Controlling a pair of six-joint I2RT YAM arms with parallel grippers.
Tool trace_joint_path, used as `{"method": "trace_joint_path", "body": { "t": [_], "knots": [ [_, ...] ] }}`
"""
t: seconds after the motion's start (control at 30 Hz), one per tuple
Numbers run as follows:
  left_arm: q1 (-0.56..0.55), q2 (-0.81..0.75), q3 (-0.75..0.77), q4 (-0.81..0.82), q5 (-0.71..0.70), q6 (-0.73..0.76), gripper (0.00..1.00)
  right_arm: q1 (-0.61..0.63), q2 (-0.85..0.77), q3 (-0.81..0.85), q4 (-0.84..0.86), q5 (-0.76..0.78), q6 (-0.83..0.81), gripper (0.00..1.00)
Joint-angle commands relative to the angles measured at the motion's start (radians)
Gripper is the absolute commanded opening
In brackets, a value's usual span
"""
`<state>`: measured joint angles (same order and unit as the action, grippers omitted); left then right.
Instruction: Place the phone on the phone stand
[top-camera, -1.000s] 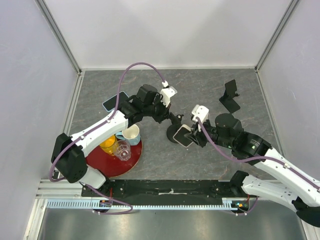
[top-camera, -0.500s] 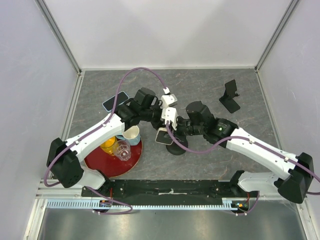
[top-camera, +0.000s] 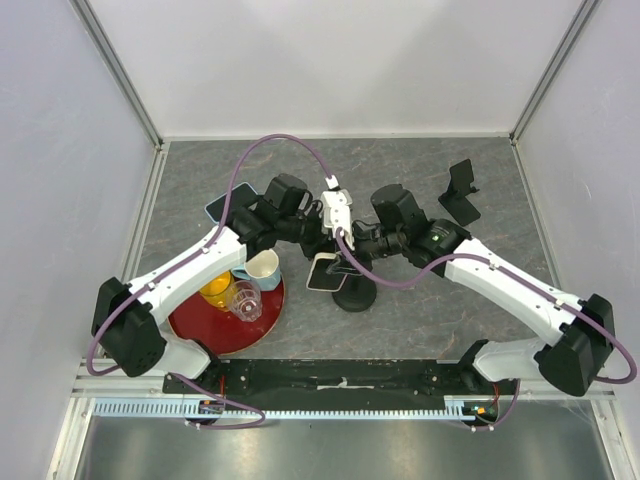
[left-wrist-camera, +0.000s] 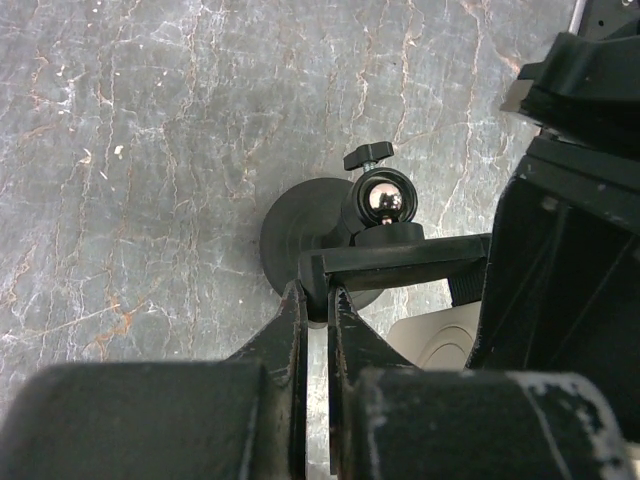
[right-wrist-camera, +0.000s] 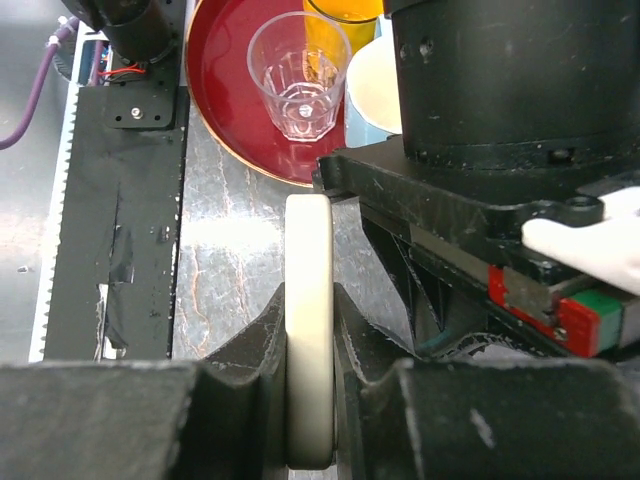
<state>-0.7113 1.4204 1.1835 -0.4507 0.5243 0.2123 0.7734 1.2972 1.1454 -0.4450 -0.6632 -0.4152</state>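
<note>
Right fingers (right-wrist-camera: 275, 325) pinching phone (right-wrist-camera: 308, 255), long side pointing at near counter (top-camera: 400, 170) edge; left fingers (left-wrist-camera: 296, 318) (shut tight) gripping phone stand (left-wrist-camera: 300, 220) alongside.

Ahead of the right gripper (right-wrist-camera: 308, 300), past its fingertips, we see a red plate (right-wrist-camera: 225, 90) carrying a clear glass (right-wrist-camera: 298, 88) and an orange cup (right-wrist-camera: 340, 8), with a light blue mug (right-wrist-camera: 368, 85) at its edge. Well behind this gripper, a spare black stand (top-camera: 460, 195) sits on the grey table (top-camera: 400, 165). Behind the left gripper (left-wrist-camera: 311, 295), a spare phone (top-camera: 222, 205) lies flat.
</note>
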Motion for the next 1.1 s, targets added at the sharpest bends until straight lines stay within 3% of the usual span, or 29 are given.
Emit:
{"method": "trace_joint_path", "body": {
  "t": [0.0,0.53,0.7,0.8,0.93,1.07],
  "knots": [
    [-0.025,-0.052,0.021,0.029,0.155,0.019,0.02,-0.017,0.016,0.102,0.164,-0.05,-0.063,0.0],
    [-0.025,-0.052,-0.004,0.01,0.255,0.087,0.02,-0.031,0.103,0.212,0.071,-0.033,-0.186,0.0],
    [-0.025,-0.078,-0.021,0.03,0.201,0.087,0.02,-0.091,0.047,0.136,0.035,-0.041,-0.169,0.0],
    [-0.025,-0.103,-0.025,0.067,0.134,0.067,0.02,-0.092,0.002,0.093,0.04,0.023,-0.09,0.0],
    [-0.025,-0.132,-0.047,0.166,-0.195,-0.045,0.02,-0.091,-0.029,0.063,0.039,0.111,0.1,0.0],
    [-0.025,-0.173,-0.068,0.227,-0.331,-0.099,0.02,-0.083,-0.074,-0.012,0.022,0.281,0.222,0.0]
  ]
}}
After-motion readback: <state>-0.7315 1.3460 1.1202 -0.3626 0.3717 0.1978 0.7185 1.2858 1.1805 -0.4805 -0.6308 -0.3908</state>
